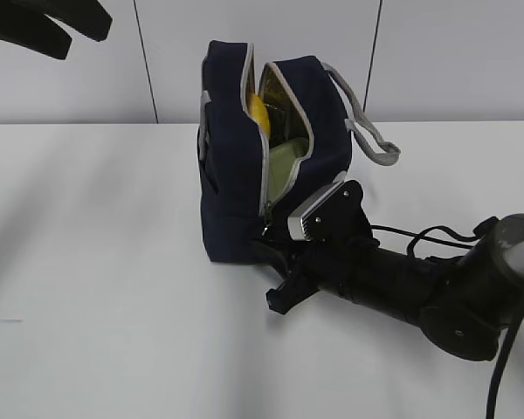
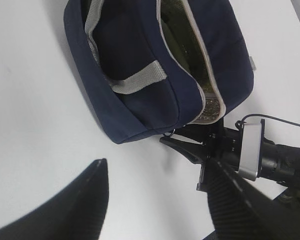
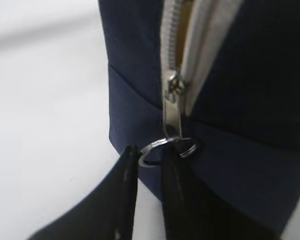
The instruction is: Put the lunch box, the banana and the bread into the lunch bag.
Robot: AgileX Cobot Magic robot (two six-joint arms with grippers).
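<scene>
The navy lunch bag stands upright on the white table with its zipper wide open. Inside show the yellow banana and the sage-green lunch box; the bread is hidden. My right gripper is low at the bag's front bottom corner, fingertips a narrow gap apart. The zipper's ring pull lies across that gap at the tips, under the slider. My left gripper hangs open and empty, high above the table to the bag's left.
A grey handle loops off the bag's right side. The right arm lies along the table at the front right, with black cables behind it. A pale wall stands behind the table.
</scene>
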